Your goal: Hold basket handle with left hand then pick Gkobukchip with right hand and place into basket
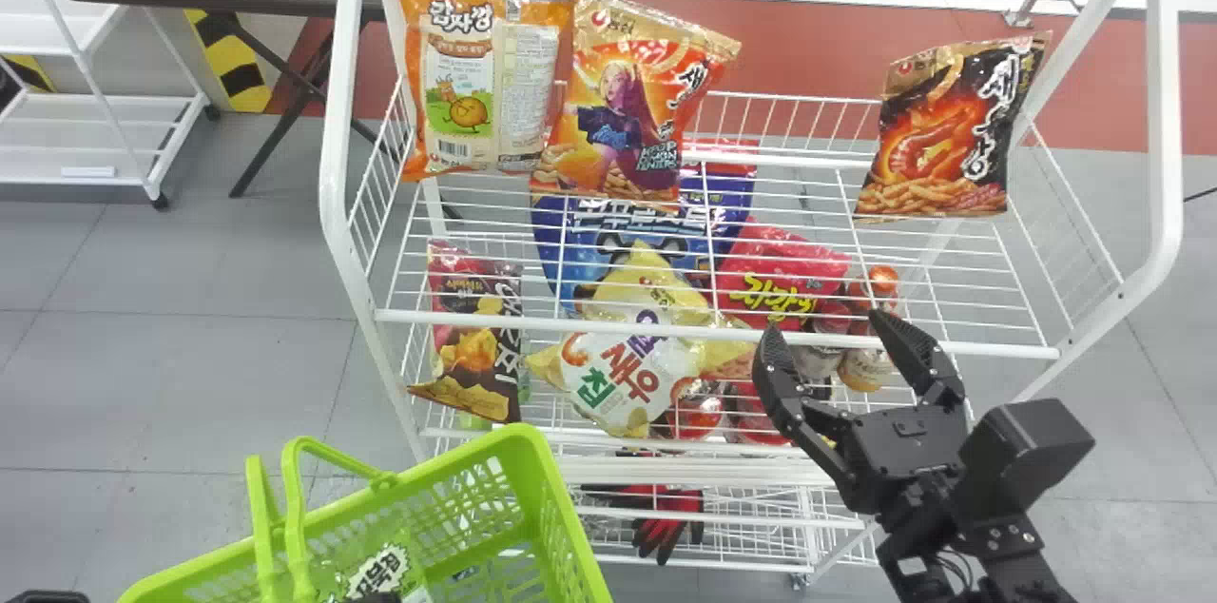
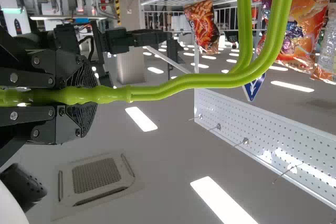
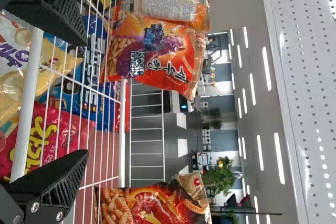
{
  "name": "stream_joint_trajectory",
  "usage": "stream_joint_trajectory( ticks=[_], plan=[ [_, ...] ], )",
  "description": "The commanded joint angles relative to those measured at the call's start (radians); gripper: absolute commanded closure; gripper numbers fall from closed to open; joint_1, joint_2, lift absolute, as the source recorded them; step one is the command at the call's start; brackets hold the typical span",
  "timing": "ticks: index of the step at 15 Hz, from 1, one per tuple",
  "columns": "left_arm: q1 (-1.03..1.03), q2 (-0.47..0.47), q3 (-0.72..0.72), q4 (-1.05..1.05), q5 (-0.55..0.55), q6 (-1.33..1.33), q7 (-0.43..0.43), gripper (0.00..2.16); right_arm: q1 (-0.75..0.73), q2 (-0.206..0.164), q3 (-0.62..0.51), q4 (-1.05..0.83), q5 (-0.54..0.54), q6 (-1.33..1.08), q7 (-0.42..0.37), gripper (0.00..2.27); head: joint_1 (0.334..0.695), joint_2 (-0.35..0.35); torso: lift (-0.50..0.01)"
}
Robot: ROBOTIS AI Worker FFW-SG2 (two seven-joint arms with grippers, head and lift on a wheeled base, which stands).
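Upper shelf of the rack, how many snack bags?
3: orange bag at left, red bag beside it, black bag far right. Others may hide behind them.

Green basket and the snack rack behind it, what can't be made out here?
- Green basket: near part cut off by the head view's bottom edge.
- Green pack inside: lower part cut off by that edge.
- Blue bag: partly behind the yellow-and-white bag, head view.
- Jars: number unclear, behind wire shelf and right claw, head view.
- Black-and-orange bag: cut off by the right wrist view's edge.
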State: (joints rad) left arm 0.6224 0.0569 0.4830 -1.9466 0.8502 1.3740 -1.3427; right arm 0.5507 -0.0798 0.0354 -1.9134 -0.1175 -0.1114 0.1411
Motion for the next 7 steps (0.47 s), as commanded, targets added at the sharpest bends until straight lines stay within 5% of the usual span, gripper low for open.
stream_joint_trajectory(
  ticks=[1,7],
  plan=[
    [-0.001,0.0,-0.001,0.0,-0.002,0.0,0.002,2.15,0.0,0.0,0.0,0.002,-0.002,0.0,0.0,0.07,0.695,-0.058,0.0],
    [-0.003,-0.002,-0.001,0.0,-0.005,0.003,0.004,2.15,0.0,-0.002,0.0,0.005,-0.007,-0.003,0.0,0.07,0.695,-0.062,0.0]
  ],
)
